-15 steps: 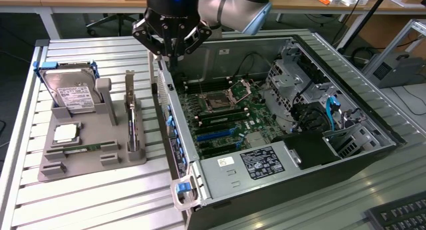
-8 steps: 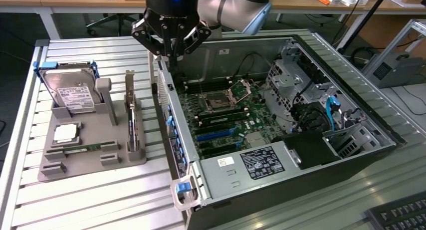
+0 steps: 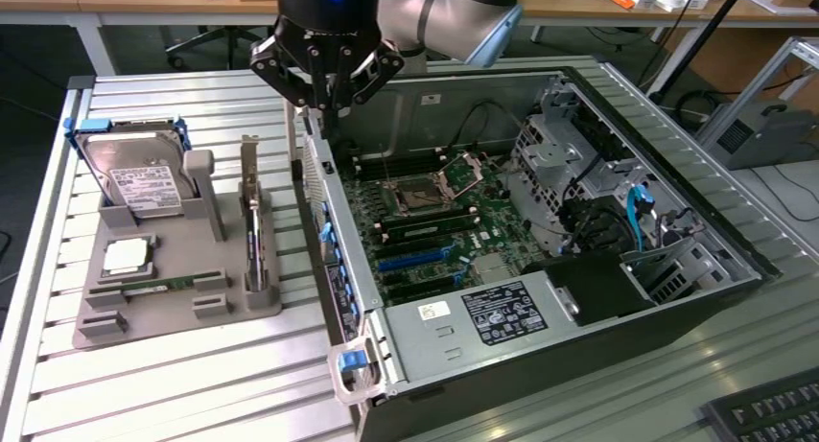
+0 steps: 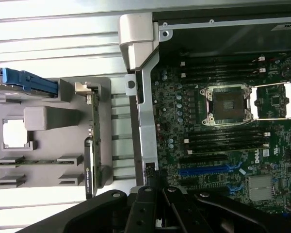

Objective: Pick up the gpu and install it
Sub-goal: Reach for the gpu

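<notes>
the thin flat black gpu card (image 3: pixel 253 233) stands on edge in the grey plastic holder (image 3: pixel 153 319) on the slatted metal table (image 3: pixel 167 394). our tool (image 3: pixel 325 108) hangs closed and empty near it. we judge the card light, stiff and fragile, best gripped along its upper edge.

The gpu (image 3: pixel 253 231) stands upright in the holder (image 3: pixel 173 315), beside the computer case (image 3: pixel 448 97).

Grey tray (image 3: pixel 160 319), apparently dark-faced gpu (image 3: pixel 256 239)

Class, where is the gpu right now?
In the exterior view, the gpu stands on edge in the grey holder, between the hard drive and the open case.
</notes>
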You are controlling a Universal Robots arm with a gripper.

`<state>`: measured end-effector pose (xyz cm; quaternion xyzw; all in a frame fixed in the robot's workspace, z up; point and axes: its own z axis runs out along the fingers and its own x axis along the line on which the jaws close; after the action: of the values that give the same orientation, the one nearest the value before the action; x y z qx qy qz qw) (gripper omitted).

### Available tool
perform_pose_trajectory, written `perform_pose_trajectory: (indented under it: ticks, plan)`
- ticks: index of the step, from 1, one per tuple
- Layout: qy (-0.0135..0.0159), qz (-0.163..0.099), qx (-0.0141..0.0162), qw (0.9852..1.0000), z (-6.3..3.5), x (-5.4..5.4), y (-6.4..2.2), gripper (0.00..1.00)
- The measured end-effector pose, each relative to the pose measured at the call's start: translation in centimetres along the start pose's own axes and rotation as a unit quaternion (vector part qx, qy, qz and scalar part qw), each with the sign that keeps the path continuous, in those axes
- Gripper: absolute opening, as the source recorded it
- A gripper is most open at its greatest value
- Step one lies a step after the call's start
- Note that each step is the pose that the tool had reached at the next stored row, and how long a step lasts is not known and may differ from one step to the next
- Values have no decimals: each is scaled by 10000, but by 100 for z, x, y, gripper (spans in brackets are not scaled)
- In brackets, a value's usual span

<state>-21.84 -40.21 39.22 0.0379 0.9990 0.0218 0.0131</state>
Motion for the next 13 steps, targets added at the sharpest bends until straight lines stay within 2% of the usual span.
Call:
perform_pose_trajectory:
  ticks: [13]
  plan:
    - [0,0,0,10000,-1,35,-8,11]
